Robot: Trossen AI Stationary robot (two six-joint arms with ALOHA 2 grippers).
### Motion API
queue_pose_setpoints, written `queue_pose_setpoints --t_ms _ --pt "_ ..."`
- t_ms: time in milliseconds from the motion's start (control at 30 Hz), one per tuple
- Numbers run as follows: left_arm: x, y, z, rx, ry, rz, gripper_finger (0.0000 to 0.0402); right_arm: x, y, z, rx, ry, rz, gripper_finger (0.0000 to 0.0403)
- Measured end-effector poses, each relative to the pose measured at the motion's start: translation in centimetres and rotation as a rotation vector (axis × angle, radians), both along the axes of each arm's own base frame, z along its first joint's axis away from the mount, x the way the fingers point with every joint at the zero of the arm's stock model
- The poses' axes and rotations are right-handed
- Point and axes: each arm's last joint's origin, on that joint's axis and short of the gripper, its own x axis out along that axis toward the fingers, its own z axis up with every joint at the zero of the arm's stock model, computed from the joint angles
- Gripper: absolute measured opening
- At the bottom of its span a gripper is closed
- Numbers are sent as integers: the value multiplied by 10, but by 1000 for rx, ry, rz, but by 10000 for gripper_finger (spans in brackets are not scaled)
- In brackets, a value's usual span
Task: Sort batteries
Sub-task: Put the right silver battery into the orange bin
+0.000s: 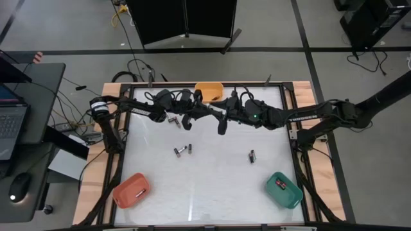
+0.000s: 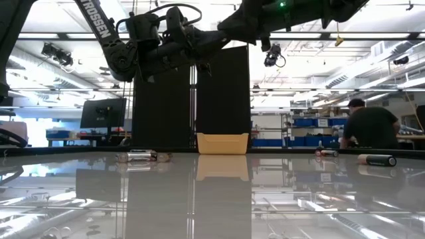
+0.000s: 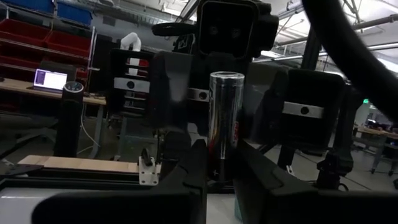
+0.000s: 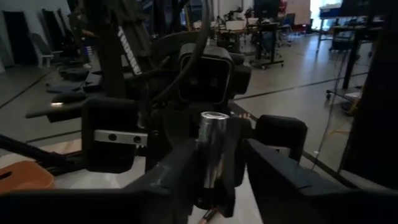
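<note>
Left tool (image 3: pixel 217 177) seemingly grips upright battery (image 3: pixel 225 115), base hidden.

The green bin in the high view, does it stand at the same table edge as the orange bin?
No, the green bin sits at the near right corner, the orange bin at the far edge.

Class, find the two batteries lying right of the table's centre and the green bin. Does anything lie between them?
Nothing visible does: only bare table separates the two batteries from the green bin. The left gripper and right gripper meet around another battery above the far side, off that path.
</note>
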Motion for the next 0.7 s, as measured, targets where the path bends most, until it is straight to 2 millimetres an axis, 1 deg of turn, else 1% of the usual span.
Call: queue_pose_setpoints --t_ms 100,200,300,400,467,567,700 --pt "-1 0 3 7 1 2 54 -5 0 7 -22 -15 -5 177" --pt "-3 -1 7 32 16 13 54 -12 0 18 -60 -39 -10 188" --pt "-6 -1 12 73 49 31 54 -22 3 29 -92 -43 -5 189" --pt "-10 -3 21 114 106 44 54 -32 4 36 -101 -26 -6 182" --pt "-13 -4 28 144 163 51 54 -37 4 36 -98 11 -15 173" --pt "-17 -6 42 181 282 71 54 -43 4 31 -84 98 -35 156" --pt "-26 -19 62 232 484 102 54 -46 4 18 -31 202 -54 131"
